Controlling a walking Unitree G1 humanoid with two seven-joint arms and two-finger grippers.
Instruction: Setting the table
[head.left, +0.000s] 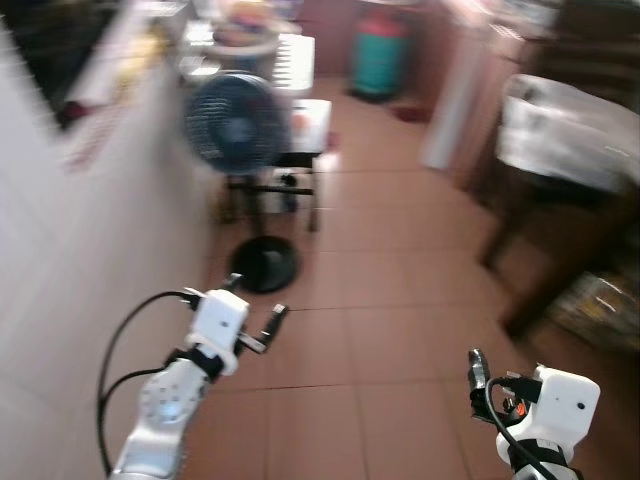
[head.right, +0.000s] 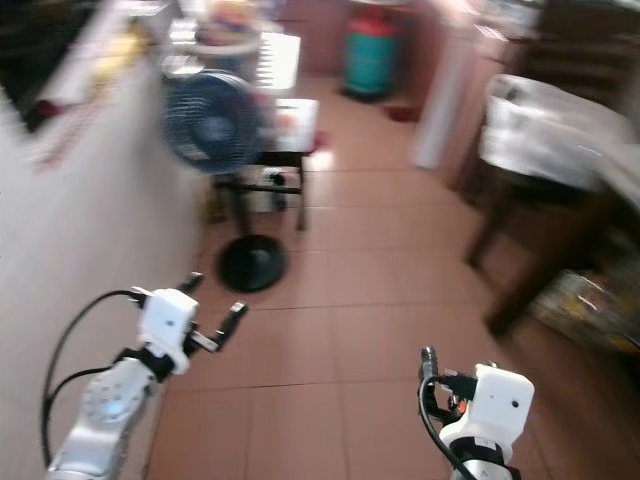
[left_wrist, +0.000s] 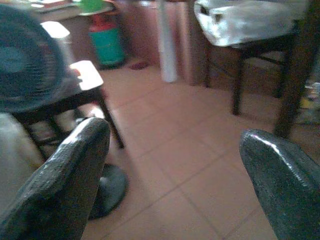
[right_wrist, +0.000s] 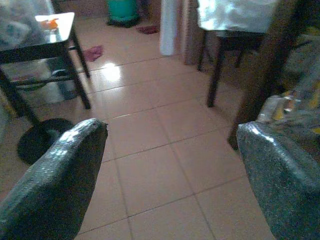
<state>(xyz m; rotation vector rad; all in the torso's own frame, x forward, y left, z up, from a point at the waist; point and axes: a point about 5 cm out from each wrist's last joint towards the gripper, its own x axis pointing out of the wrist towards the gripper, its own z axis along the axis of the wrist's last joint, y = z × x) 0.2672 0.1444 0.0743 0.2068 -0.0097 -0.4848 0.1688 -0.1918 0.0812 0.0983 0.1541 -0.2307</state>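
The picture is blurred. A dark wooden table (head.left: 505, 225) stands at the right, with a white plastic-covered bundle (head.left: 565, 130) on a chair beside it. My left gripper (head.left: 258, 297) is held out low over the tiled floor at the left, open and empty; its wrist view shows both fingers (left_wrist: 65, 175) wide apart. My right gripper (head.left: 480, 368) is at the lower right, short of the table; in its wrist view the fingers (right_wrist: 60, 175) are spread with nothing between them.
A standing fan (head.left: 232, 125) with a round black base (head.left: 263, 265) is ahead on the left, next to a small black stand with a white top (head.left: 305, 125). A white wall (head.left: 60, 260) runs along the left. A green gas cylinder (head.left: 380, 55) is at the back. A packed bag (head.left: 600, 310) lies under the table.
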